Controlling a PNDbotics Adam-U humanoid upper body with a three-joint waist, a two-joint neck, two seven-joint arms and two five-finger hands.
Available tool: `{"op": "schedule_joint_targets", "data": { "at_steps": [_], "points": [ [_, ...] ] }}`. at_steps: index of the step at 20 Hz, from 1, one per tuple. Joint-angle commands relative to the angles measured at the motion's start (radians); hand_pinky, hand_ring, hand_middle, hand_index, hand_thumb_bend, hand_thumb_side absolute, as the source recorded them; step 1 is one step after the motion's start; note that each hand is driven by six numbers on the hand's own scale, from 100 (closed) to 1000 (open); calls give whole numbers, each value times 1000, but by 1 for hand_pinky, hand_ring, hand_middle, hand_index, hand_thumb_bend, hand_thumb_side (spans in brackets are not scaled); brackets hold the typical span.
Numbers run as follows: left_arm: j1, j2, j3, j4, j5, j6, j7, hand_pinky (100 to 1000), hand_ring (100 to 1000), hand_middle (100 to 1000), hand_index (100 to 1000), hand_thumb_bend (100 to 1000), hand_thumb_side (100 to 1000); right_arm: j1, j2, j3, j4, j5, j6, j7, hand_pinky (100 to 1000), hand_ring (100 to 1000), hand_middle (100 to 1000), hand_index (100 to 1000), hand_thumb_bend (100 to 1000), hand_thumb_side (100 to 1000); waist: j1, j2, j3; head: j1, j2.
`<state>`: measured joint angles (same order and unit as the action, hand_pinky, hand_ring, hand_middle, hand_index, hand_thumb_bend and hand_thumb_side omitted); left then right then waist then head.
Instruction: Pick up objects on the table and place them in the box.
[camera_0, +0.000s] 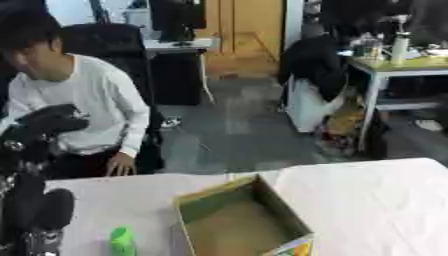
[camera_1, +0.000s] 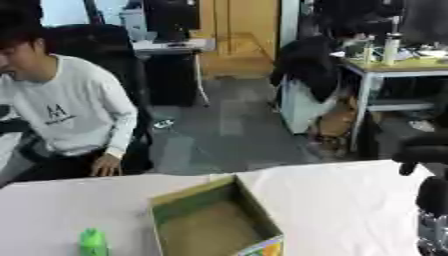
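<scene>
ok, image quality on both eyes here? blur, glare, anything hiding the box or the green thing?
Left eye view: soft overall, no glare; the left hand and its arm are a dark blur along the left edge; box interior evenly lit; green object smeared but unobstructed. Right eye view: equally soft; the right hand blurs the right edge, clear of the box; white table bright, not blown out.

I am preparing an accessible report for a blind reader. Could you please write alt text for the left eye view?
An open cardboard box, with nothing visible inside, stands on a white table, and a small green object stands to its left. The robot's black left arm rises at the left edge, its left hand raised above the table.
</scene>
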<state>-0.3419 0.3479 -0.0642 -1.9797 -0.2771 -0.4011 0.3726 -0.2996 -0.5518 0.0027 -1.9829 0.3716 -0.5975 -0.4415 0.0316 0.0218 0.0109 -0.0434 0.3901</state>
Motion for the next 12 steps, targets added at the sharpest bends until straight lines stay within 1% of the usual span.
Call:
{"op": "schedule_joint_targets", "data": {
  "at_steps": [1,3,4,6,8,10,12],
  "points": [
    [-9,24,8,-20,-3,-2,1,826,680,776,838,646,754,-12,-14,-13,-17,0,6,-3,294,476,571,650,100,616,-2,-13,0,12,41],
    [-8,25,8,-20,-6,-3,0,824,680,776,838,647,754,-12,-13,-14,-17,0,7,-5,294,476,571,650,100,647,-2,-12,0,26,84],
    [-8,25,9,-20,-9,-3,0,824,680,776,838,648,755,-13,-14,-13,-17,0,7,-6,292,476,571,650,100,648,-2,-12,1,36,116],
    [-6,25,11,-20,-13,-2,2,826,680,775,838,649,755,-13,-14,-13,-17,1,7,-7,294,476,571,650,100,647,-2,-12,0,51,169],
    [-5,26,11,-20,-16,-1,4,827,680,775,838,649,755,-14,-13,-13,-17,1,7,-8,295,476,571,650,100,648,-2,-11,0,63,212],
    [-4,26,11,-20,-18,1,5,828,680,775,838,652,756,-14,-13,-14,-17,2,8,-9,293,475,571,650,100,649,-2,-10,-1,70,241],
    [-3,27,11,-20,-21,7,4,834,683,777,842,661,762,-15,-13,-14,-17,3,8,-8,293,475,571,651,100,651,-1,-8,-3,75,260]
  ]
}}
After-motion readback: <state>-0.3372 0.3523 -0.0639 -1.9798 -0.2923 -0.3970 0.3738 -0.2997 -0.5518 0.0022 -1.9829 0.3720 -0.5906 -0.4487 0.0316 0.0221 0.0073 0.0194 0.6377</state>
